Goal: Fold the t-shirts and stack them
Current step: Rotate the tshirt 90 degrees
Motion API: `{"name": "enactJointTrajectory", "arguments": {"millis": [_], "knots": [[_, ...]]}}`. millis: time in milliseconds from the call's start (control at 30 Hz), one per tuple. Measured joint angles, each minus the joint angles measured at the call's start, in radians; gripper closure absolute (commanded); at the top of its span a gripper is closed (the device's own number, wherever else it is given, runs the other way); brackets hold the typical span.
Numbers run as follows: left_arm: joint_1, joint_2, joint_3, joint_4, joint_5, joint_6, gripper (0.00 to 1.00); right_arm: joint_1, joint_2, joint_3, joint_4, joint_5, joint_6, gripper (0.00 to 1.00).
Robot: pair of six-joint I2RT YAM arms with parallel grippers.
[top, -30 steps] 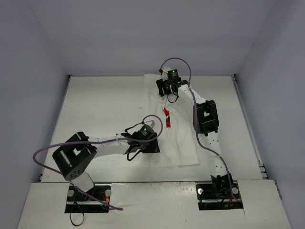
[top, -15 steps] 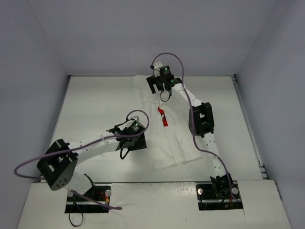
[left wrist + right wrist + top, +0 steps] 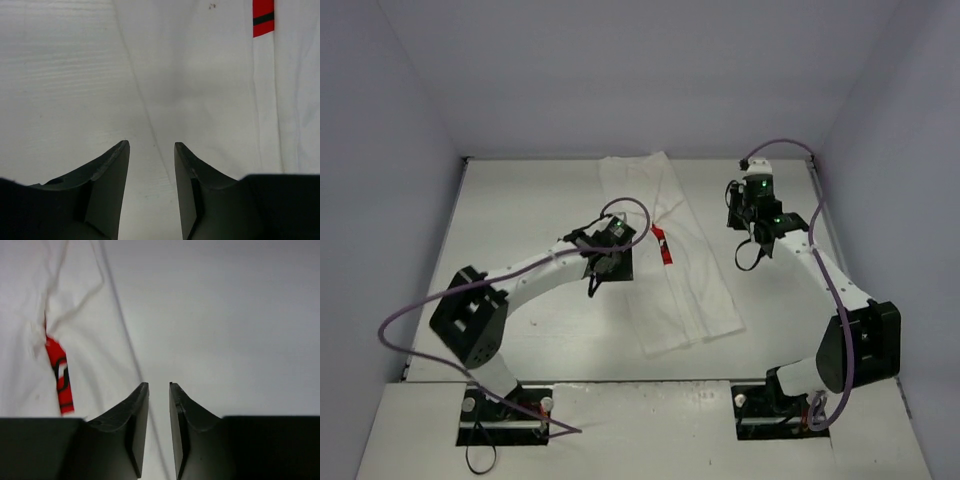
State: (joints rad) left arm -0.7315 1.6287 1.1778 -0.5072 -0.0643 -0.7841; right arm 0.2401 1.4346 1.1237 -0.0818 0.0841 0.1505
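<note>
T-shirt [image 3: 670, 262]: I see a long folded strip, middle of the table [image 3: 520, 220], running far to near.
Left gripper [image 3: 151, 145]: released, empty, at its left edge.
Right gripper [image 3: 159, 385]: jaws narrowly apart, empty, right of it.

A white table [image 3: 520, 200] sits boxed in by plain, pale grey-lilac panels: a left wall [image 3: 380, 150], a far wall [image 3: 640, 70] and a right wall [image 3: 905, 150]. A white ledge [image 3: 650, 420] runs along the near edge. The light is soft and even.

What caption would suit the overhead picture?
Left arm and right arm flank a folded white t-shirt on the table.
</note>
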Motion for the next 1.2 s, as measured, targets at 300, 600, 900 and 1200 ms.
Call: {"name": "enactJointTrajectory", "arguments": {"millis": [300, 600, 900, 1200], "knots": [[0.016, 0.259, 0.143, -0.008, 0.044, 0.105, 0.65, 0.184, -0.161, -0.436, -0.069, -0.050, 0.228, 0.78], [0.107, 0.293, 0.162, -0.030, 0.064, 0.175, 0.66, 0.327, -0.106, -0.493, 0.019, -0.063, 0.374, 0.78], [0.182, 0.318, 0.186, -0.040, 0.064, 0.239, 0.66, 0.518, 0.054, -0.461, 0.161, -0.031, 0.498, 0.78], [0.249, 0.302, 0.212, -0.076, 0.064, 0.280, 0.54, 0.647, 0.154, -0.376, 0.215, 0.010, 0.561, 0.72]]}}
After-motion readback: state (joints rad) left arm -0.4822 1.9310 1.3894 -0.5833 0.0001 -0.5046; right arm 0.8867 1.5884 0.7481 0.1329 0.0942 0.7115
